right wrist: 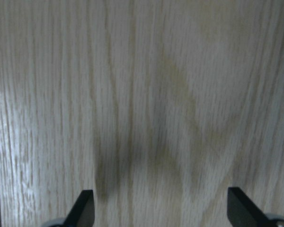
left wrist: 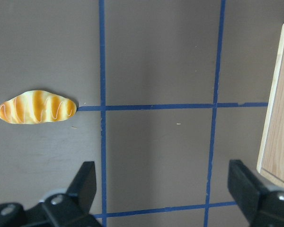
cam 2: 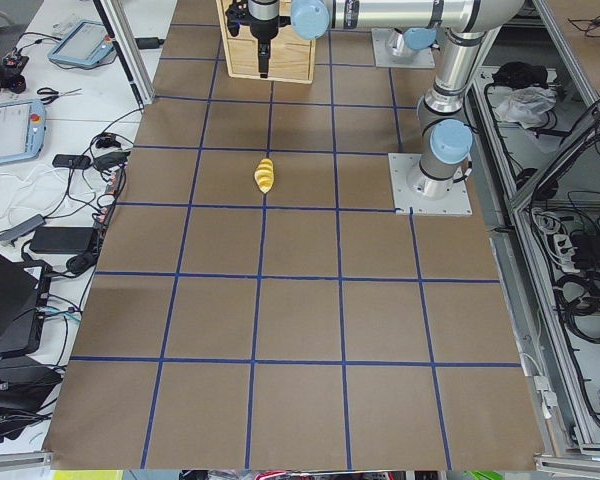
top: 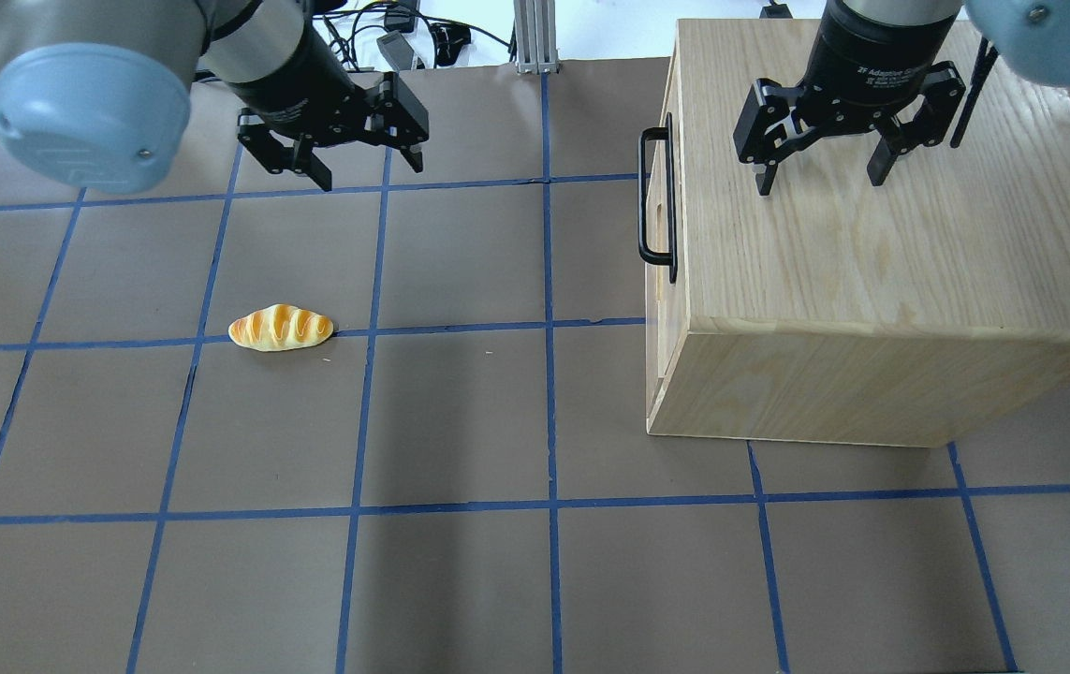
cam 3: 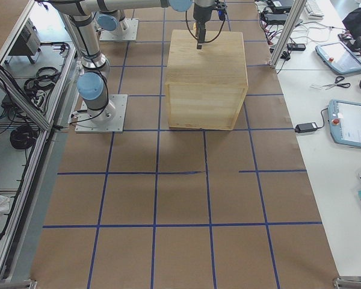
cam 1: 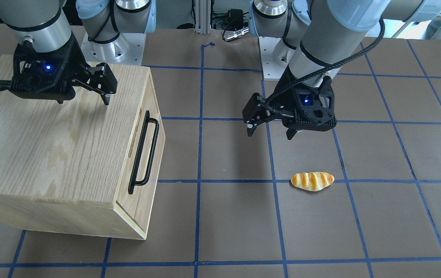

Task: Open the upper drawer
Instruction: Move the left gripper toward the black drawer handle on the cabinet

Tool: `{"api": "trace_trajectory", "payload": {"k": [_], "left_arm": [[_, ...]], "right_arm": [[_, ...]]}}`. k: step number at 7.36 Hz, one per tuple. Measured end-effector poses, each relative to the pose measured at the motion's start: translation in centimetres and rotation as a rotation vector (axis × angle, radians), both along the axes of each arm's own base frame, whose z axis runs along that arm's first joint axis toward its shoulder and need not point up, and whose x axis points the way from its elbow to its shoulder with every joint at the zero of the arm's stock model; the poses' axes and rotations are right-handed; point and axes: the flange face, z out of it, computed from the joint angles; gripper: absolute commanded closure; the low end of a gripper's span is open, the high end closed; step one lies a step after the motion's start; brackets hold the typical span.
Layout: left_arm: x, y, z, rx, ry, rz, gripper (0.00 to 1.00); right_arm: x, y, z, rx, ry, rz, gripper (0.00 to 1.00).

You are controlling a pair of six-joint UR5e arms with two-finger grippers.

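As it sits now, upper drawer [cam 1: 146, 148]: shut, with the front panel flush in the cabinet's face. We place it at the top of that face, on the robot's right side of the table, looking toward the table's middle.
handle [top: 642, 197]: long black bar, running along the drawer front parallel to the cabinet's top edge (overhead it pokes out past that edge). Both grippers are well apart from it.
slot [cam 1: 136, 133]: elongated cut in the front panel, between the bar and the top edge. We only get it in the front-facing view.
cabinet [top: 872, 271]: light oak box, standing flat on the table [top: 460, 421].
right gripper [top: 820, 183]: hangs over the cabinet top, set back from the front edge, pointing down. Jaws are spread wide with nothing between them. Its wrist camera shows wood grain and the two fingertips. We read a gap to the wood from the offset shadow in the front-facing view.
left gripper [top: 371, 175]: in the air over the table on the robot's left half, well apart from the cabinet. Jaws are spread wide and hold nothing.
bread roll [top: 280, 328]: golden and striped, lying on a blue tape line [top: 450, 328]. It is near the left gripper, off to one side, and not between the jaws.
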Motion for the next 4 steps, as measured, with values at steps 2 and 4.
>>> {"api": "trace_trajectory", "payload": {"k": [2,4], "left_arm": [[-4.8,-0.4,-1.0,-0.029,0.069,0.034,0.00],[-8.6,-0.5,-1.9,-0.036,0.126,0.048,0.00]], "right_arm": [[0.0,0.0,0.0,0.000,0.000,0.001,0.00],[0.0,0.0,0.0,0.000,0.000,0.000,0.00]]}}
